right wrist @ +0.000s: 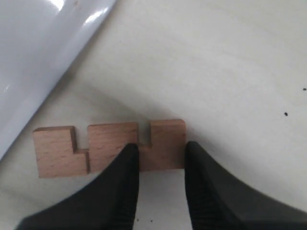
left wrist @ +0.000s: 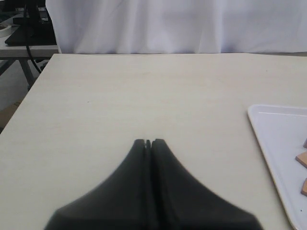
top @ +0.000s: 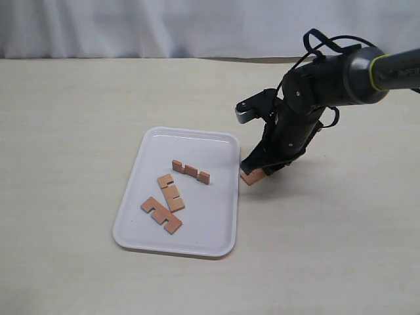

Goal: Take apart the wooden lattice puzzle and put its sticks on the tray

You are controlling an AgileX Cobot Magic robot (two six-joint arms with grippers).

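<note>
No assembled lattice puzzle shows; I see only separate sticks. Three sticks (top: 191,171), (top: 170,192), (top: 161,215) lie flat inside the white tray (top: 210,223). A fourth stick (top: 251,176) is just off the tray's right rim, at table level. My right gripper (top: 259,169) is closing on one end of it. In the right wrist view the fingers are around the end section of this notched stick (right wrist: 110,146), my right gripper (right wrist: 162,153) straddling it, with the tray (right wrist: 38,57) close by. My left gripper (left wrist: 149,142) is shut and holds nothing; it is out of the exterior view.
The beige table (top: 79,131) surrounds the tray. A white curtain (top: 164,26) hangs along the far edge. In the left wrist view the tray's corner (left wrist: 283,139) and bits of sticks (left wrist: 302,158) show at one side.
</note>
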